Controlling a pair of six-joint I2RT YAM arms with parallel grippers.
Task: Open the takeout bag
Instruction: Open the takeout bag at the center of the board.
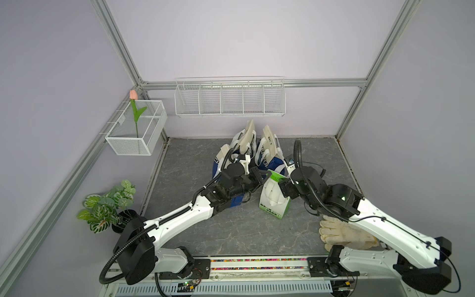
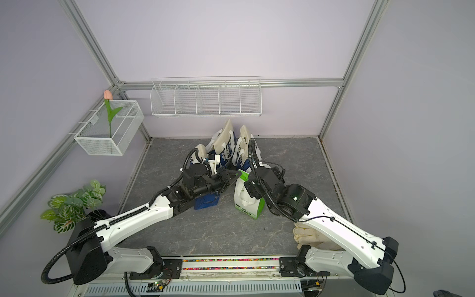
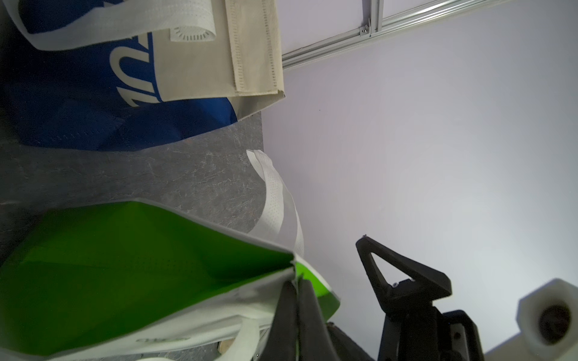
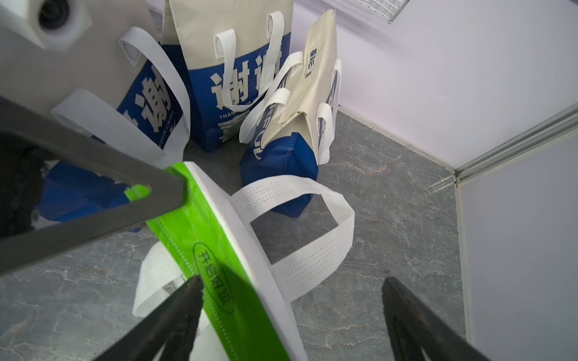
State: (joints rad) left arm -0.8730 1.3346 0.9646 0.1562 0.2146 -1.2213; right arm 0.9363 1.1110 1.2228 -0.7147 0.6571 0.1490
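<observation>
- Takeout bag (image 1: pixel 273 203), the green-and-white one, is standing upright in the middle of the surface (image 1: pixel 231 236), just in front of a cluster of blue-and-cream bags (image 1: pixel 246 146).
- I am reading it as light, soft non-woven fabric. Its floppy walls look likelier to tip or slide than to resist, so I am wanting opposing pulls on the two top rims, not on the loose handle loops (image 4: pixel 312 218).
- Left end effector (image 3: pixel 295 300) is pinching tight on one green top rim of the bag.
- Right end effector (image 4: pixel 292 279) is gaping wide and gripping nothing. The bag's folded top is lying between its jaws, close beside one finger.
- I am judging the opposite rim to be the spot for that side to take.
- A pale glove (image 1: pixel 341 235) is lying near the front edge under the right arm, well apart from the bag.
</observation>
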